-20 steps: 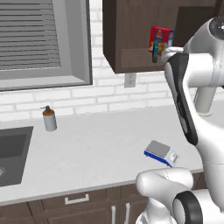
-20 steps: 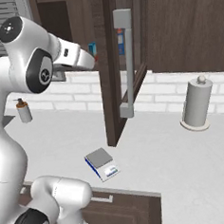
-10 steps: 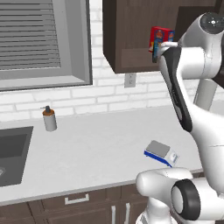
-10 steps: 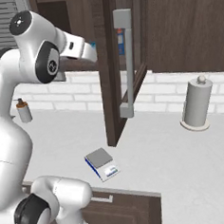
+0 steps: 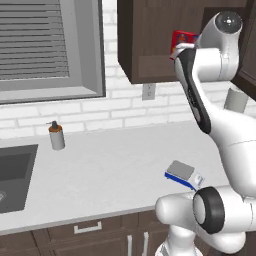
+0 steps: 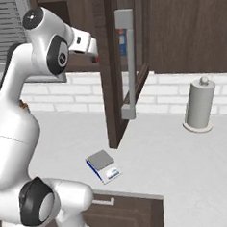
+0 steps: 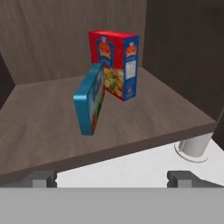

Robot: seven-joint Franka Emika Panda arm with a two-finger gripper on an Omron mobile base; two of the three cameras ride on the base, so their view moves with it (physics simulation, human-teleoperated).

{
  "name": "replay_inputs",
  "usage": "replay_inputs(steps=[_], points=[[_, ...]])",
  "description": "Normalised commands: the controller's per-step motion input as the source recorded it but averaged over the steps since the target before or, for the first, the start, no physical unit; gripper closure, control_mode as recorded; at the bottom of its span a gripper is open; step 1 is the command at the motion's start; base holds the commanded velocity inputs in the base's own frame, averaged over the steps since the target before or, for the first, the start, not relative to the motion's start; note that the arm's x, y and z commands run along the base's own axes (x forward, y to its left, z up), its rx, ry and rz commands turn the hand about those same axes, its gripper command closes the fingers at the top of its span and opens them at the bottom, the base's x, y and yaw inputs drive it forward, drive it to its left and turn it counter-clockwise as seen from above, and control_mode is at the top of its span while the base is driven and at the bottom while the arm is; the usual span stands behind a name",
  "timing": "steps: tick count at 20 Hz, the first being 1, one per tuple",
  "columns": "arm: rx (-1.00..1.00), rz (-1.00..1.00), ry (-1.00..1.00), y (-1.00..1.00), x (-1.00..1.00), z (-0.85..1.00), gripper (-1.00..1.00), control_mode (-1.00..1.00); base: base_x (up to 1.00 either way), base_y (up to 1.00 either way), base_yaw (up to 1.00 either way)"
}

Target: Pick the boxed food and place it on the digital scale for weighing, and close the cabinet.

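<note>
The boxed food (image 7: 89, 99) stands on its edge on the cabinet shelf (image 7: 48, 131), tilted, with its teal side toward me and rainbow stripes on its face. It is straight ahead of my gripper (image 7: 112, 178), whose fingertips (image 7: 41, 177) are spread wide with nothing between them, short of the shelf's front edge. In the right base view the gripper (image 6: 94, 53) is raised to the open cabinet (image 5: 150, 40). Its door (image 6: 111, 86) with the long silver handle (image 6: 126, 61) swings out over the counter. The digital scale (image 6: 104, 164) (image 5: 184, 173) lies bare near the counter's front edge.
A red box (image 7: 116, 63) (image 5: 182, 39) stands just behind the boxed food and to its right. A paper towel roll (image 6: 199, 104) is on the counter at the right. A soap dispenser (image 5: 56, 136) and a sink (image 5: 12, 170) are at the left.
The arm has lifted higher and the hand has risen toward the cabinet shelf. The scale, the boxes and the door have stayed put.
</note>
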Motion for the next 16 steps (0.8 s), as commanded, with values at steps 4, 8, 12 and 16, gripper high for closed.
replay_inputs(steps=[4, 8, 12, 16], points=[[0.0, 0.0, 0.0, 0.01, 0.51, 0.0, -1.0, -1.0, 0.0, 0.0, 0.0], [0.0, 0.0, 0.0, 0.0, 0.43, 0.0, -1.0, -1.0, 0.0, 0.0, 0.0], [0.0, 0.0, 0.01, 0.0, 0.42, 0.0, -1.0, -1.0, 0.0, 0.0, 0.0], [0.0, 0.0, 0.04, 0.04, 0.43, 0.0, -1.0, -1.0, 0.0, 0.0, 0.0]])
